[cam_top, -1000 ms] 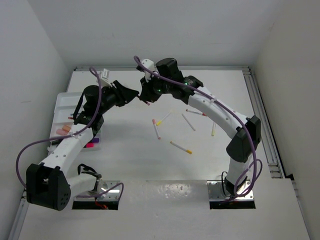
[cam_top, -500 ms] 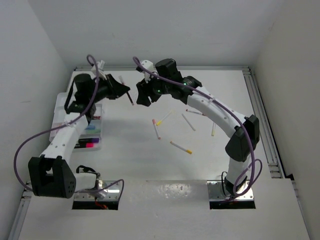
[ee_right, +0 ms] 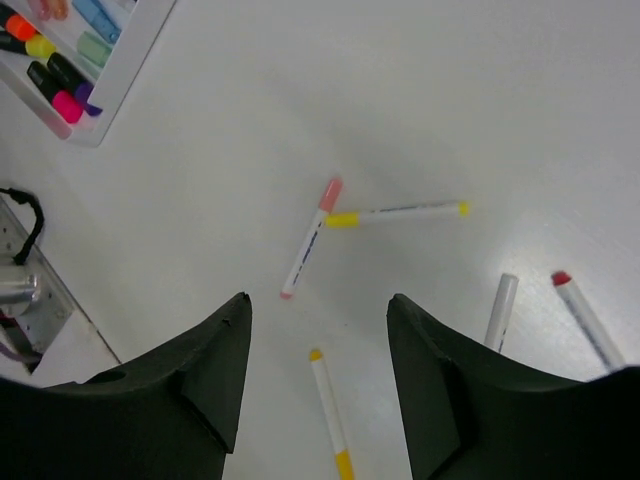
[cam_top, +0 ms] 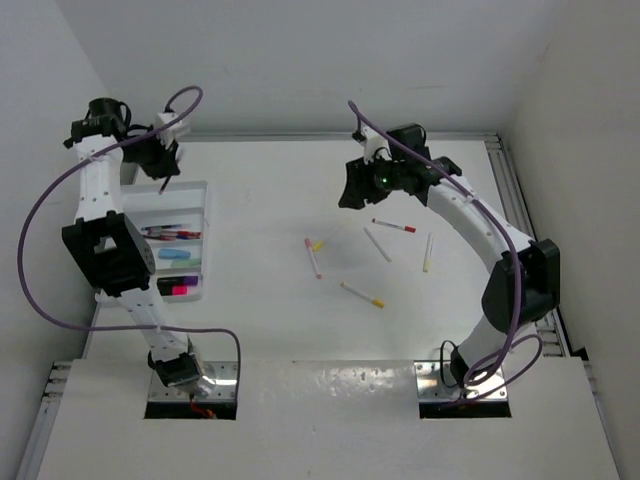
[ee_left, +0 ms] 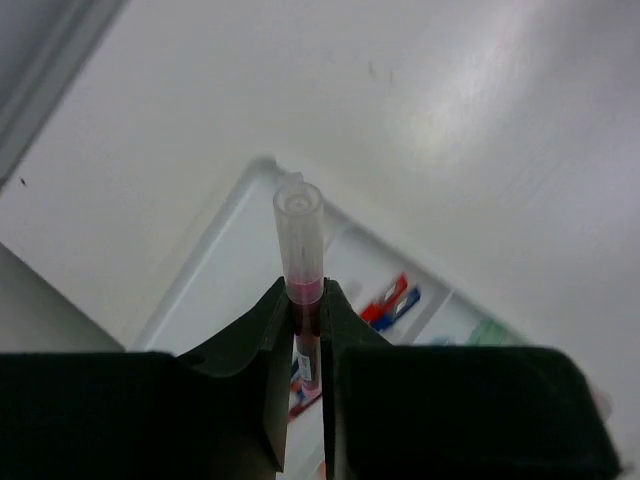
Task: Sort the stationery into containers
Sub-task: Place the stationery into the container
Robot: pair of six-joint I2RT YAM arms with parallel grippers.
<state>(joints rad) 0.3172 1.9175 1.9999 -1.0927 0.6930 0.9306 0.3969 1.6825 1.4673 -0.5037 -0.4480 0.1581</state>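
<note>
My left gripper (cam_top: 160, 172) hangs over the far end of the white tray (cam_top: 205, 240), shut on a thin dark-red pen (ee_left: 300, 240) with a clear cap that sticks out past the fingertips. In the left wrist view the gripper (ee_left: 305, 300) has the tray (ee_left: 230, 250) below it, with red and blue pens inside. My right gripper (cam_top: 350, 195) stands open and empty above the loose pens; in its wrist view (ee_right: 318, 300) I see a pink-capped pen (ee_right: 308, 240), a yellow-capped pen (ee_right: 395, 213) and a yellow-ended pen (ee_right: 330, 415).
More pens lie right of centre: a white one (cam_top: 377, 244), a red-capped one (cam_top: 394, 226), a yellow one (cam_top: 427, 253). Highlighters fill the tray's near compartments (cam_top: 178, 290). Metal base plates (cam_top: 195, 385) sit at the near edge, a rail (cam_top: 520, 230) runs along the right.
The two grippers were together at the table's back middle. The left one shut on the pen and swung left over the tray; the right one opened and drew off to the right.
</note>
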